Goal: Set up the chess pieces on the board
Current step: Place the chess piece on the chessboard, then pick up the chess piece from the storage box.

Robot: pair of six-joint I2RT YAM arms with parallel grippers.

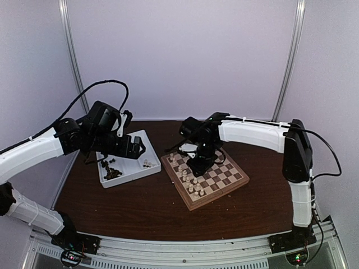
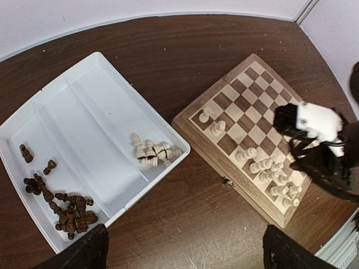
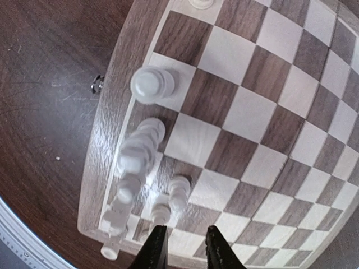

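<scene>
Right jaws sit a crack apart, empty, over white pieces [image 3: 137,154] along the board [image 3: 235,112] edge, left jaws gape above the tray [image 2: 90,106], so I'm guessing placing's underway and next needs a clean pinch on one tray piece [image 2: 152,152].

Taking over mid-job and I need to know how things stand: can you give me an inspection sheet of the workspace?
Surface: dark wooden table, scratched.
Job's things: board holds white pieces near one edge; spare white pieces and the dark pieces lie in the tray.
Clutter: nothing seen.
Grippers: left gripper wide open, empty, raised near the tray; right gripper low over the board, jaws slightly apart, nothing between.
Cables: black cable loops off the left arm, second cable along the right arm; neither touches pieces.
Surroundings: pale walls, metal rail at near edge.
</scene>
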